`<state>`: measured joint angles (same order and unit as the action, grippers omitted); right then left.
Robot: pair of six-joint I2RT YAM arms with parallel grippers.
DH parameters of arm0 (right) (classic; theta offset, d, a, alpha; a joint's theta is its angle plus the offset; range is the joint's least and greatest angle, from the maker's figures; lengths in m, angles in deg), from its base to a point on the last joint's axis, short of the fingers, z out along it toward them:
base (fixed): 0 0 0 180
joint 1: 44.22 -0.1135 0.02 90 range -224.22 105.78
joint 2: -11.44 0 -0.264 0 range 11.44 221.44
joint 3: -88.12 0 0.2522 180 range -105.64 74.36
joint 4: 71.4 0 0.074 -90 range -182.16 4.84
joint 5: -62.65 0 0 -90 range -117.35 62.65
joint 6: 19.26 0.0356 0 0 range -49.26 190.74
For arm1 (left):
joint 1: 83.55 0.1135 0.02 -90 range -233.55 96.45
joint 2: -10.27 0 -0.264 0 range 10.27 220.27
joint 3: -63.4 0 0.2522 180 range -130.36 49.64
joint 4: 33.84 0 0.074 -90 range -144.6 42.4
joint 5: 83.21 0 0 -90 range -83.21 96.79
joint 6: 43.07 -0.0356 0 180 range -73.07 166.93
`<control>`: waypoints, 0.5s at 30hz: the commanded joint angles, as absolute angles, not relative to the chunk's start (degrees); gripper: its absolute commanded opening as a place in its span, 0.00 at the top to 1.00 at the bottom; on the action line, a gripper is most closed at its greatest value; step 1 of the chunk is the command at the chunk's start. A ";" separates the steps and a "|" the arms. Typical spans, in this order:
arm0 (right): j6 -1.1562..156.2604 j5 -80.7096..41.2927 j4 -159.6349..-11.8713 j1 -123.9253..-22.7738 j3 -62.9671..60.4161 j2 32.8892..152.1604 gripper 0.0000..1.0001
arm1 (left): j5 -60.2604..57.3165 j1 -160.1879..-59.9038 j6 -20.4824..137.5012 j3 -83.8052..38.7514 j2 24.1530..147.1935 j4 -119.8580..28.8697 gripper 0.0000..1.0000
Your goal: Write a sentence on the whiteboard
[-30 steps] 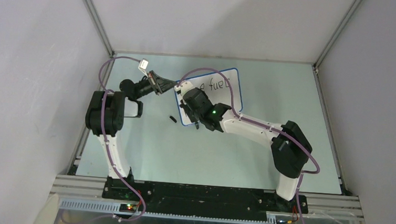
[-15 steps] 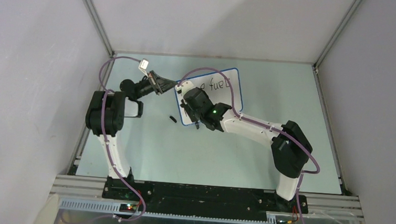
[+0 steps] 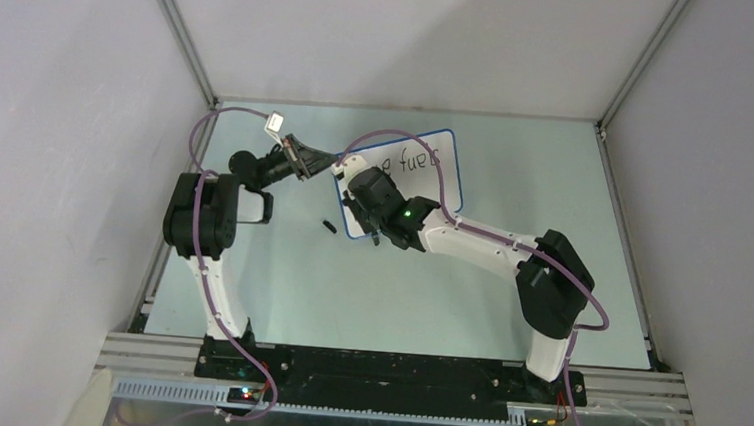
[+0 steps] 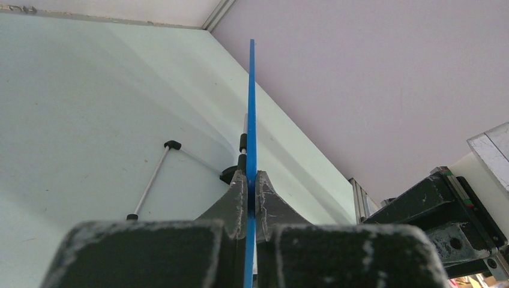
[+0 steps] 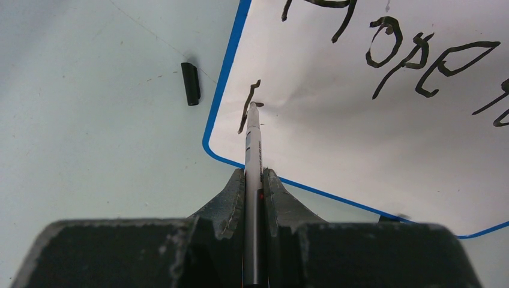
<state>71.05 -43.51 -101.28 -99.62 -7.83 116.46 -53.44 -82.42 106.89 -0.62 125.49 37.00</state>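
Right gripper [image 5: 254, 180] is clenched on my marker pen [image 5: 252, 141], tip against the whiteboard [image 5: 336, 150] beside the sentence [image 5: 456, 57]. My left gripper [image 4: 251, 187] pinches the board's blue frame (seen edge-on). A black cap [image 5: 191, 84] lies on the desk [image 5: 90, 150].

Handwritten in black on the whiteboard [image 5: 336, 150], as the sentence [image 5: 420, 63]: a first letter cut off at the top edge, then a clear "ope". Lower left, just one slanted stroke at the marker [image 5: 253, 144] tip. From the top camera, upside down: roughly "fuel", further letters unclear. Print on the marker barrel too small to read.
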 commanded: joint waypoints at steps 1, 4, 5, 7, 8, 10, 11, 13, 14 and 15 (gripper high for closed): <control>70.47 -43.75 -100.31 -99.80 -8.63 116.06 1.00 | -55.19 -83.70 106.69 -1.24 125.20 39.86 1.00; 70.46 -43.53 -100.50 -99.85 -8.77 116.39 1.00 | -55.20 -83.72 106.68 -1.21 125.21 39.93 1.00; 70.47 -43.48 -100.57 -99.81 -8.78 116.43 1.00 | -55.18 -83.72 106.69 -1.23 125.18 39.89 1.00; 70.47 -43.35 -100.73 -99.92 -8.81 116.58 1.00 | -55.25 -83.72 106.69 -1.28 125.22 39.87 1.00; 70.43 -43.35 -100.85 -99.89 -8.84 116.63 1.00 | -55.22 -83.72 106.70 -1.25 125.18 39.91 1.00; 70.47 -43.31 -101.01 -99.98 -8.79 116.73 1.00 | -55.22 -83.72 106.74 -1.32 125.22 39.86 1.00; 70.47 -43.33 -101.08 -100.04 -8.79 116.78 1.00 | -55.24 -83.72 106.72 -1.33 125.23 39.90 1.00; 70.47 -43.48 -101.20 -100.07 -8.79 116.74 1.00 | -55.20 -83.72 106.76 -1.33 125.25 39.86 1.00; 70.47 -43.71 -101.28 -99.95 -8.79 116.74 1.00 | -55.25 -83.72 106.78 -1.29 125.20 39.85 1.00; 70.47 -43.79 -101.30 -99.86 -8.79 116.72 1.00 | -55.21 -83.72 106.78 -1.32 125.22 39.85 1.00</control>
